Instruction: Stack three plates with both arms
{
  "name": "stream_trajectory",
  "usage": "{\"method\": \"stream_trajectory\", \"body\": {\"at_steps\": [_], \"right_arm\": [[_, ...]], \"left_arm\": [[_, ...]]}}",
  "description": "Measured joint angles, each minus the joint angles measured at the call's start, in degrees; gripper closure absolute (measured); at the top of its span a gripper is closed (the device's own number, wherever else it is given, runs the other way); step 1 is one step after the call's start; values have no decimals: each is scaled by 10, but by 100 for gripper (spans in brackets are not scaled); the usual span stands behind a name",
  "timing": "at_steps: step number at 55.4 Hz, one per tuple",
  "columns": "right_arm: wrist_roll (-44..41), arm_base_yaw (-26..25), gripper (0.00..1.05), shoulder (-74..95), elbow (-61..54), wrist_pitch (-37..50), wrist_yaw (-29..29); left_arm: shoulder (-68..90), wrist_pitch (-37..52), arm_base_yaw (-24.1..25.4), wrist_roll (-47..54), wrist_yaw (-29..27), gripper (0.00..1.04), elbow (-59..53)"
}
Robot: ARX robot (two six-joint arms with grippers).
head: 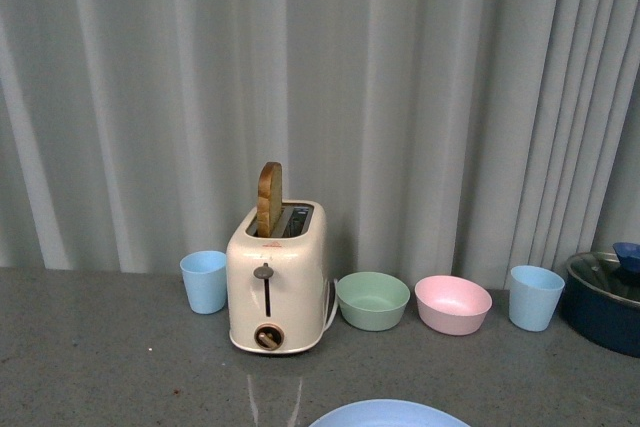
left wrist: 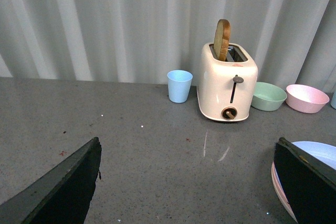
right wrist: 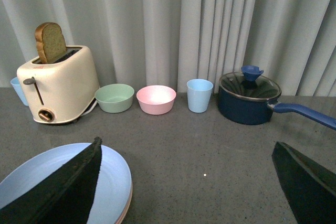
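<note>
A light blue plate (right wrist: 113, 179) lies on top of a pink plate, of which only the rim (right wrist: 126, 206) shows under it. The same stack appears in the left wrist view as a blue plate (left wrist: 321, 152) over a pink rim (left wrist: 280, 191). In the front view only the blue plate's far edge (head: 390, 414) shows, at the near edge of the table. My left gripper (left wrist: 186, 182) is open over bare table, one finger (left wrist: 307, 182) covering part of the stack. My right gripper (right wrist: 189, 182) is open too, one finger (right wrist: 68, 187) over the blue plate. Neither holds anything.
Along the curtain stand a light blue cup (head: 204, 281), a cream toaster (head: 277, 282) with a slice of bread, a green bowl (head: 372, 300), a pink bowl (head: 452, 304), another light blue cup (head: 534, 297) and a dark blue lidded pot (head: 608, 299), its handle (right wrist: 304, 113) pointing outward.
</note>
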Motion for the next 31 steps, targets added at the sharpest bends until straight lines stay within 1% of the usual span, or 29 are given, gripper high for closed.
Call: {"method": "stream_trajectory", "body": {"at_steps": [2,6,31], "right_arm": [[1,0,5,0,0,0,0],[0,0,8,0,0,0,0],[0,0,7,0,0,0,0]], "left_arm": [[0,0,0,0,0,7,0],[0,0,0,0,0,7,0],[0,0,0,0,0,7,0]]}}
